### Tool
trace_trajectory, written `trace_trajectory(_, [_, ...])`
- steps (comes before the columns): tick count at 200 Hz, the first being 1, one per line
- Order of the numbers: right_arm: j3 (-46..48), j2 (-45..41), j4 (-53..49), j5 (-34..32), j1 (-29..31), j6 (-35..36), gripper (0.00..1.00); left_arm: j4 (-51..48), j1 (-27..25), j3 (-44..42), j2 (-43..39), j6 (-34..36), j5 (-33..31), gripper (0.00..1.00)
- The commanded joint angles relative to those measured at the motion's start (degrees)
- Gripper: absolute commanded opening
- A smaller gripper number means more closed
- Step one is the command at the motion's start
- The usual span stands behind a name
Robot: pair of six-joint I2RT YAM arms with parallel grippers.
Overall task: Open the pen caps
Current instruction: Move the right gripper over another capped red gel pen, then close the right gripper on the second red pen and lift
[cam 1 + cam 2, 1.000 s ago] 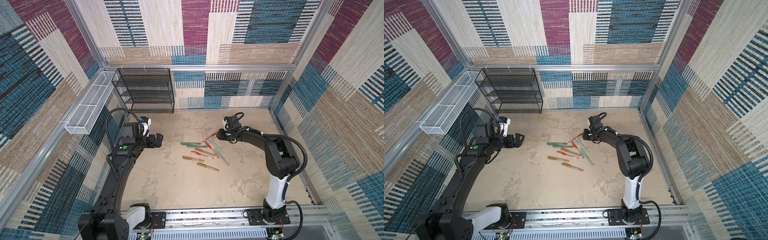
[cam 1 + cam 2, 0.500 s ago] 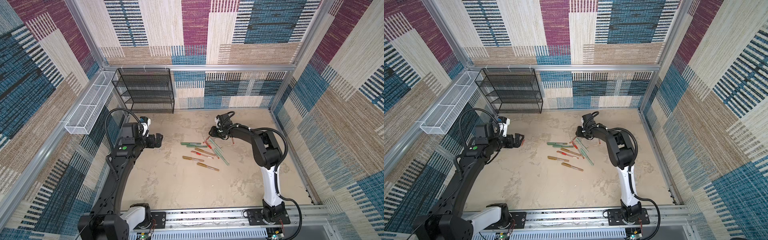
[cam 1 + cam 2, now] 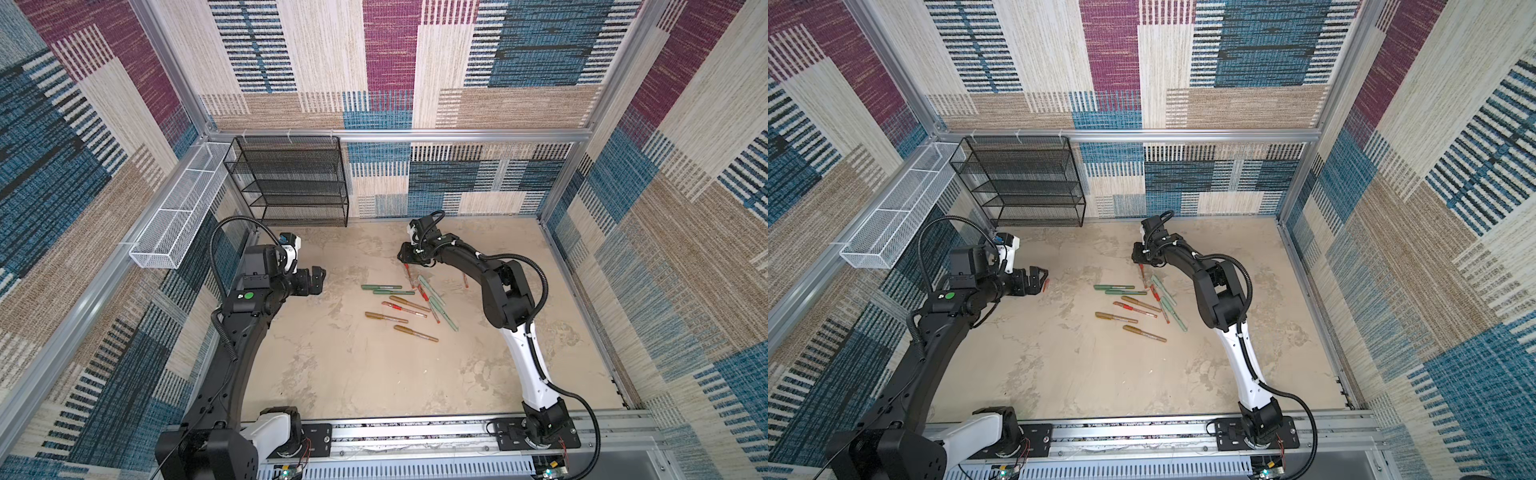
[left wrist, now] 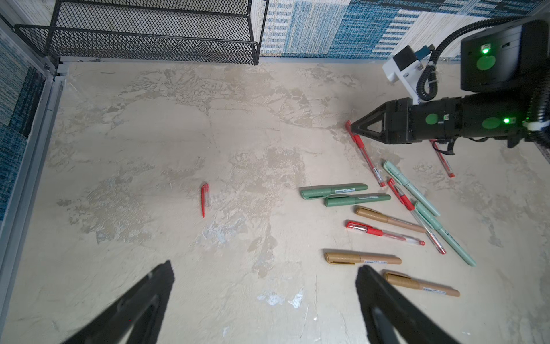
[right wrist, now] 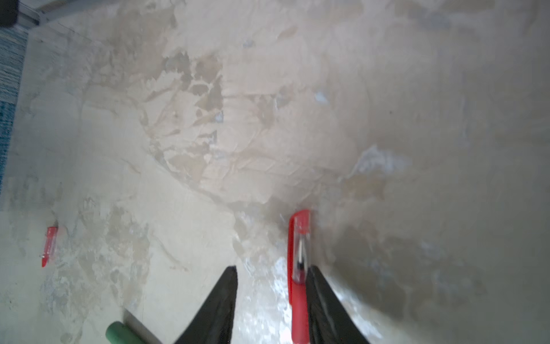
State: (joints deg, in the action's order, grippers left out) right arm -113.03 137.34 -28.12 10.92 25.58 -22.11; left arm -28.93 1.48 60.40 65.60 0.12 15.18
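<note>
Pens; one loose red cap.
We note left gripper wide; right gripper half-open, red pen touching one finger.

1. A black mesh rack with several shelves is seen in both top views, set on the table's far edge against the back wall, towards the left corner.
2. A long white wire basket, divided into compartments, is hung along the left wall, just left of the rack; its far end is near the rack's top corner, and contact cannot be told.
3. The table under the rack is beige, mottled with darker patches.
4. Walls patterned in blue, purple and tan blocks are seen behind and beside the rack.
5. A metal beam is run along the back wall, level with the rack's top.
</note>
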Motion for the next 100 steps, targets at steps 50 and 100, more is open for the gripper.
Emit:
trace_trajectory(50, [9.39,-7.75,-2.67,-9.58,3.04,3.87,0.4,0.48,0.11,0.52,0.14,-0.73,0.46,0.99])
trace_trajectory(100, [11.67,-7.38,-2.47,-11.37,3.77,4.21,0.33,0.69,0.17,0.19,-0.17,-0.74,0.68,0.99])
